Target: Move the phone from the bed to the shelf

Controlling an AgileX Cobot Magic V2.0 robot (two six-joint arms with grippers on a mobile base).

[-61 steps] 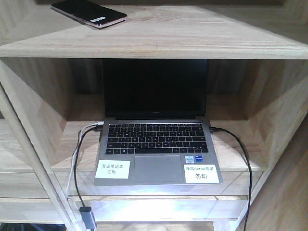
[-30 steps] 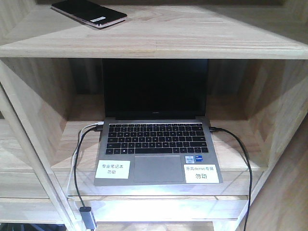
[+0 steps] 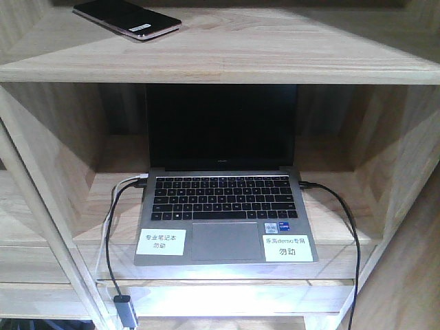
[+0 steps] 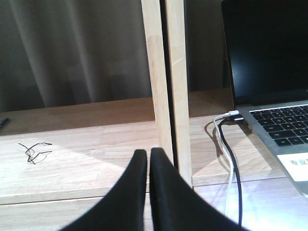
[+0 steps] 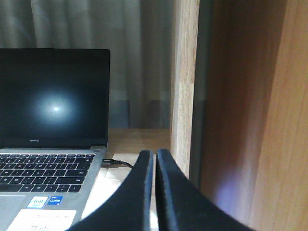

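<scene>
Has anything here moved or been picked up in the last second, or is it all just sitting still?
Nothing visibly changed. The phone lies on the upper shelf in the same spot, the laptop sits below with its cables plugged in, and both the left gripper and the right gripper are shut on nothing.

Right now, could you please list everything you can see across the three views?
phone: one, glossy black, on the top shelf, left end
laptop: one, grey, dark screen, open in the cubby below
labels: two, white, on the palm rest
cables: black and white at the laptop's left side, black at its right
wire scrap: one, black, neighbouring board
left gripper: black, shut
right gripper: black, shut
</scene>
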